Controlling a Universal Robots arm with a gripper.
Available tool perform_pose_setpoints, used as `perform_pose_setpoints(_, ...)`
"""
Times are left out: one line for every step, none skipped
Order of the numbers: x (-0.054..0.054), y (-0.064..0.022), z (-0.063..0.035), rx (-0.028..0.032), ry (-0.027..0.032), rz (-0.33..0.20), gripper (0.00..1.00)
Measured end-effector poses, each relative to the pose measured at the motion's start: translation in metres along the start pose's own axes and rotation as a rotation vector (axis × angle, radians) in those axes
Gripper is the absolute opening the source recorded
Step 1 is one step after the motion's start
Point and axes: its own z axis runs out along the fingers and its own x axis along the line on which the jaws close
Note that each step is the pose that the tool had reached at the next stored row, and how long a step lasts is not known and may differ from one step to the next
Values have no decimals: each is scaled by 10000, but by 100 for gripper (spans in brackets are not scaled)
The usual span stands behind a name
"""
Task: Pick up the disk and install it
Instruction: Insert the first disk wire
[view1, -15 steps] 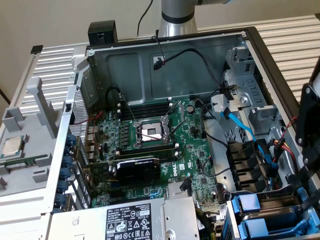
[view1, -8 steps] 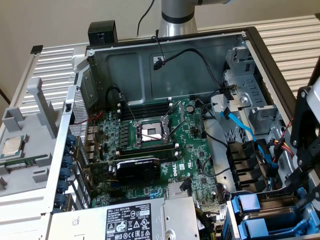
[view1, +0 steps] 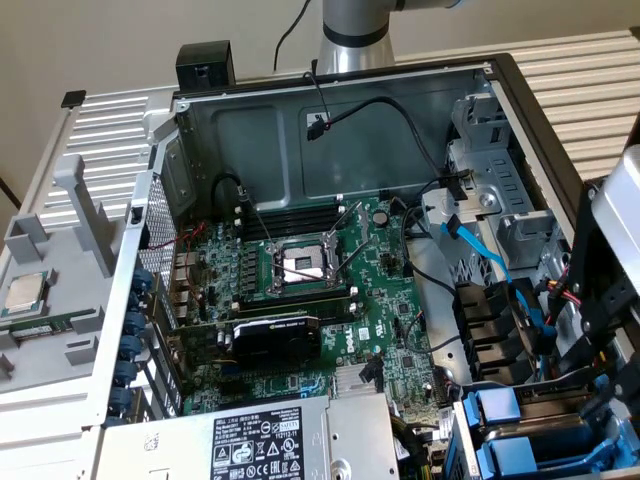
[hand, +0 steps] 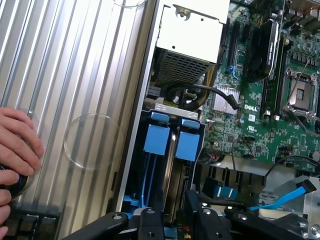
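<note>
Although its label is turned out of sight, I take the disk (hand: 189, 146) to be the blue-framed unit standing on edge in the drive bay, on the side nearer the green board (hand: 280, 100), because that frame runs in beneath the hand (hand: 175, 227). A second blue frame (hand: 156, 139) stands just beside it, between it and the case wall (hand: 134, 125), and the two blue tabs sit level with each other. From that I judge the pick-up finished and the disk lowered into its slot. Whether it is pushed fully home I cannot tell. Nor can I tell whether the hand is clenched on the frame or has let go. It hangs low over the end of the bay away from the tabs, at the case's corner on the exterior view's right.

Around the bay, the big grey power box (hand: 187, 37) sits just past the tabs, with thick black cables (hand: 200, 92) curling out between box and bay. A blue ribbon cable (hand: 282, 196) lies near the hand on the board side, close enough, in my judgement, to snag. Further in, the board carries an open processor socket (view1: 300, 262) and a black graphics card (view1: 275, 335). Outside the case, a small square chip (view1: 25, 292) rests in a grey tray at the exterior view's left, well apart from the work. A person's own hand (hand: 17, 150) rests on the ribbed desk (hand: 75, 75) beside the case, apart from the bay.
</note>
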Motion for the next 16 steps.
perform_pose_setpoints(-15,-4,4,0,-1,-2,32)
perform_pose_setpoints(-21,-5,9,1,-7,-3,32)
perform_pose_setpoints(-22,-6,15,2,-13,-2,32)
perform_pose_setpoints(-22,-6,19,3,-17,-3,32)
perform_pose_setpoints(-20,-9,25,4,-20,-2,32)
perform_pose_setpoints(-20,-10,30,4,-24,-2,32)
perform_pose_setpoints(-20,-13,35,4,-26,-2,32)
perform_pose_setpoints(-20,-15,39,5,-28,-3,32)
perform_pose_setpoints(-21,-16,43,6,-31,-4,32)
perform_pose_setpoints(-22,-18,46,6,-32,-4,32)
perform_pose_setpoints(-24,-20,50,6,-34,-4,32)
perform_pose_setpoints(-26,-23,52,6,-33,-3,32)
perform_pose_setpoints(-27,-27,53,6,-33,-5,32)
perform_pose_setpoints(-27,-31,53,6,-32,-5,32)
perform_pose_setpoints(-26,-38,51,5,-30,-4,32)
perform_pose_setpoints(-25,-47,50,5,-31,-4,32)
